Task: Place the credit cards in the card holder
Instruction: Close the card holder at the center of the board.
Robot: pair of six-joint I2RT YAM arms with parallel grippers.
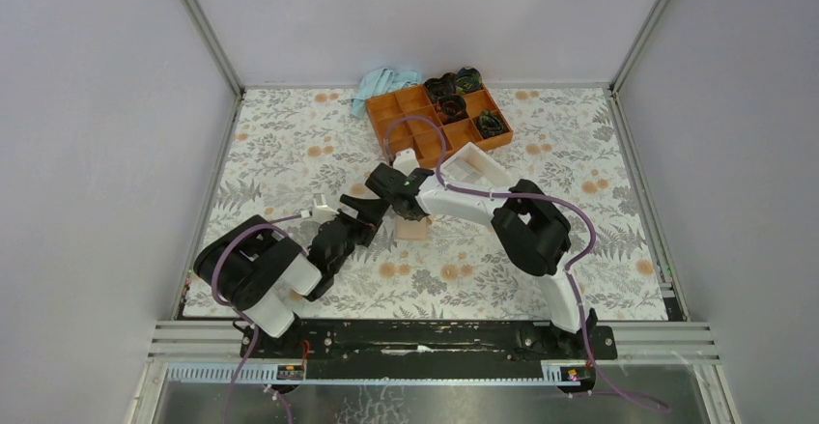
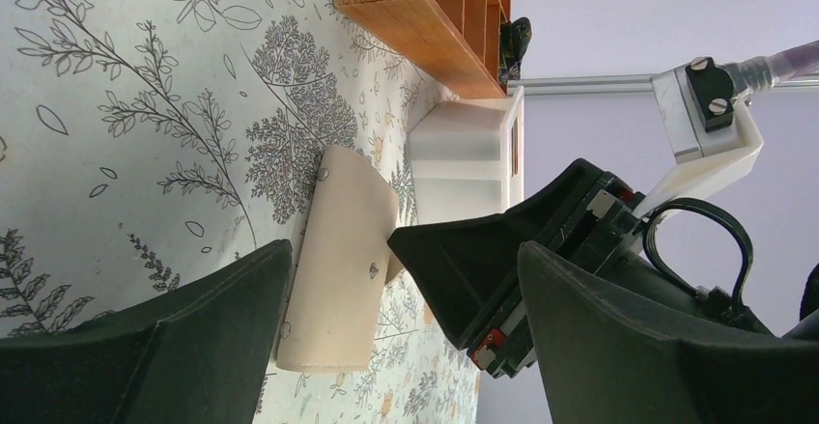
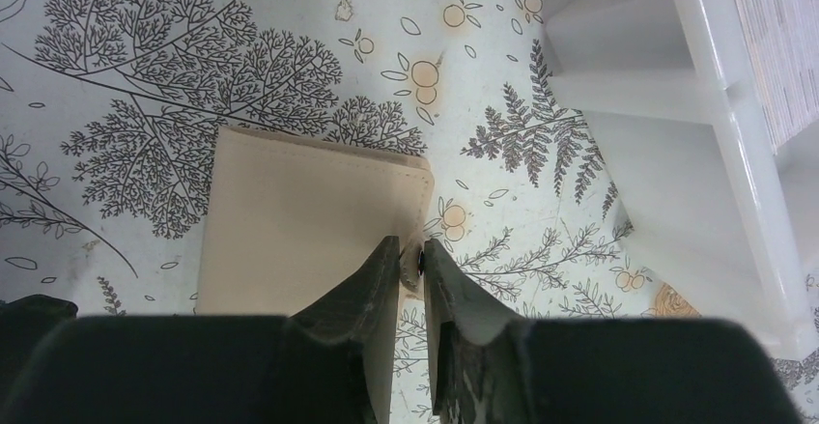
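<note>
The folded tan card holder (image 3: 299,221) lay at seven o'clock from the white bin (image 1: 478,163), its closure tab (image 3: 421,255) pinched by the right gripper (image 3: 408,248), while the left gripper (image 2: 406,250) stood spread wide beside it.

Grey walls (image 1: 97,105), aluminium corner posts (image 1: 205,30), floral tablecloth (image 1: 280,144), even diffuse light.

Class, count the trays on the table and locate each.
2: the orange tray near the far edge; the white tray just in front of it. Others could be hidden.
</note>
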